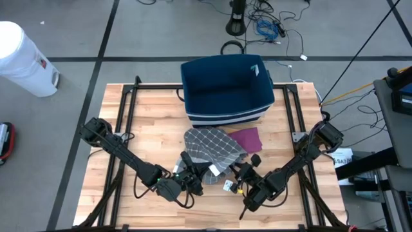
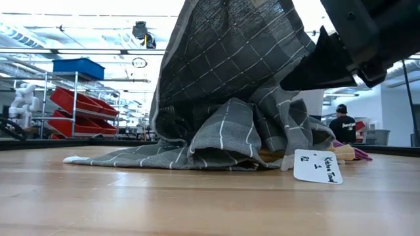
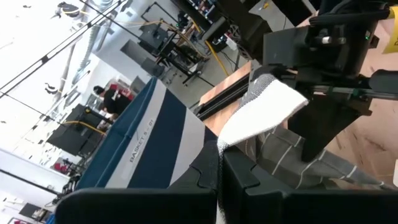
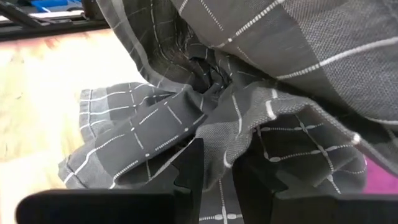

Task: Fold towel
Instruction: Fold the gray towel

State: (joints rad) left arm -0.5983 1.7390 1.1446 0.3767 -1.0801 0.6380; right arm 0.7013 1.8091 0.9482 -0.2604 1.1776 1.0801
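Grey checked towel point(image 1: 212, 147) bunched mid-bench point(image 1: 148, 122), near edge lifted. Left claw point(image 3: 219, 163) pinched shut on white-backed hem; right claw point(image 4: 219, 163) narrowly open around towel fold. No fold laid yet; spreading, folding both remain.
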